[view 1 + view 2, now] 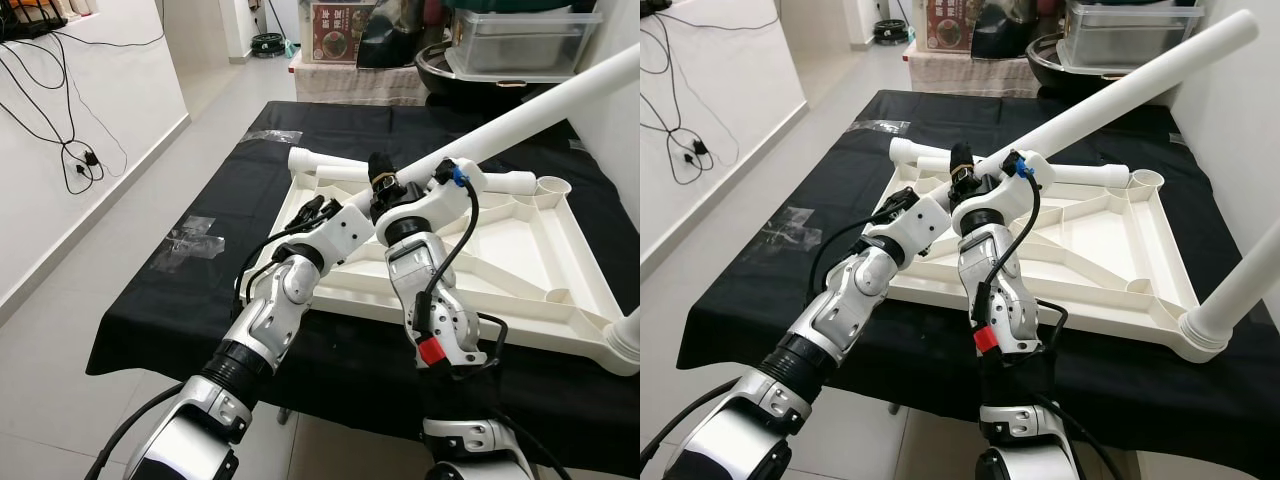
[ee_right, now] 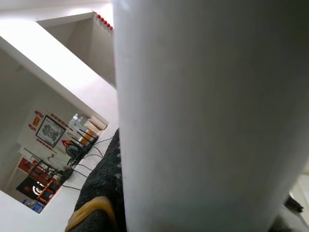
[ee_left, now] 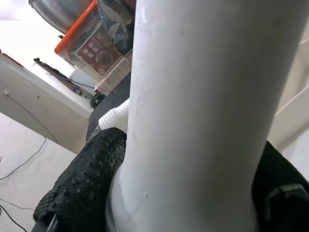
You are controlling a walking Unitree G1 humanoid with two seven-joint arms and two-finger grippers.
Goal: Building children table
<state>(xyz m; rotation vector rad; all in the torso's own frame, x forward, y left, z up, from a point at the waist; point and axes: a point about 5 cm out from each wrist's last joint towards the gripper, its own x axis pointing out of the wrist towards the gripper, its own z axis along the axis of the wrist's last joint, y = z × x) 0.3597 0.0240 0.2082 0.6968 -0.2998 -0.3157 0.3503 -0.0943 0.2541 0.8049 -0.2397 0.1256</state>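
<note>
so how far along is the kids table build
Done: one leg stands in the near right corner socket of the upturned tabletop.
In hand: both end effectors, left and right, clamp a second leg.
Left: the far right socket is empty, and another leg lies loose.

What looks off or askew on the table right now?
Nothing is broken or spilled. The white leg held by both grippers, left and right, slants across the upturned tabletop instead of standing in a socket. The near-right leg is seated and stands upright. Crumpled clear plastic lies on the black cloth.
</note>
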